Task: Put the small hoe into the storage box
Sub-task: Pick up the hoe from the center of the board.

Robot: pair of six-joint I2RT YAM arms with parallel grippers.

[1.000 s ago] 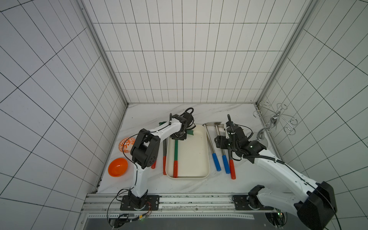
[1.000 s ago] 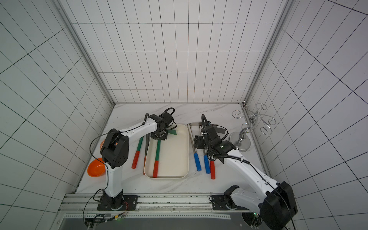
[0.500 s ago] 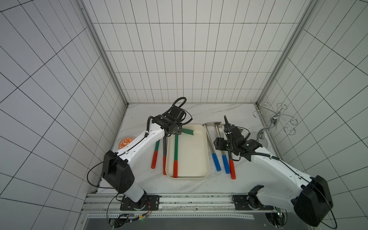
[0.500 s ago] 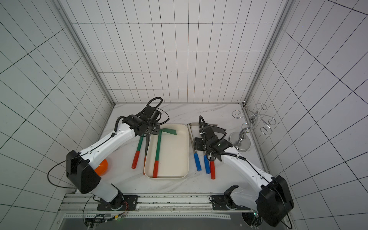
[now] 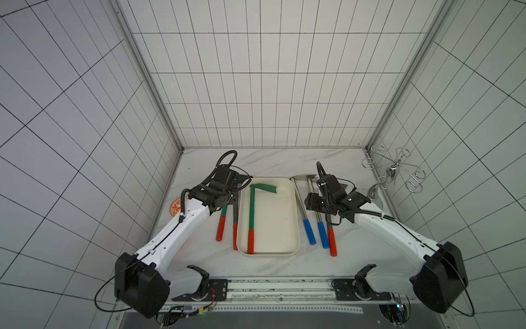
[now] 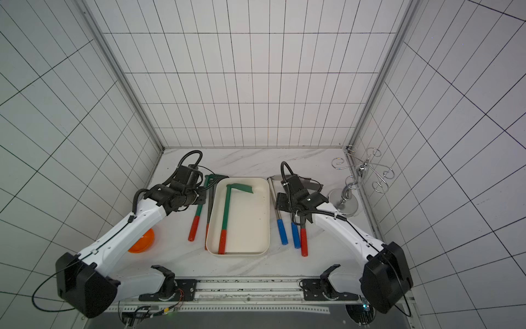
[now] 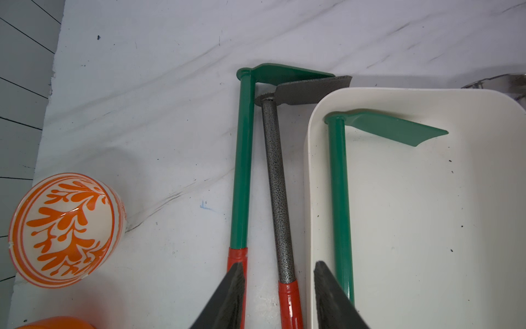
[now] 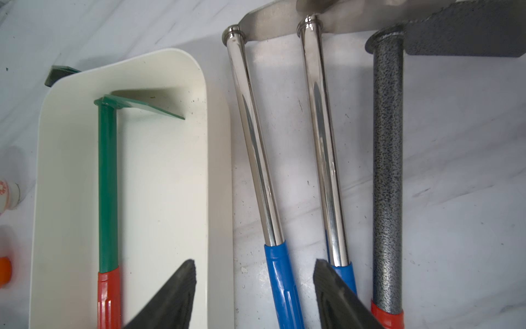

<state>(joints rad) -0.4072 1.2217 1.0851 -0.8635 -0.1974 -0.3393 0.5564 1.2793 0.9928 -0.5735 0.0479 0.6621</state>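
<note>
Six hoes lay side by side, shafts parallel to the long side of the box (image 5: 274, 225), blades far, grips toward the robot. One green hoe (image 5: 251, 212) already lay inside the box, along the wall on the left arm's side. Both grippers had jaws apart and held nothing. The left gripper (image 7: 279, 263) hung over the red grip of a grey hoe (image 7: 277, 199) just outside that wall; the right gripper (image 8: 254, 260) hung over the blue grip of a chrome hoe (image 8: 256, 156) just outside the opposite wall. Either would likely need a short sideways carry. Which counted as small could not be told.
</note>
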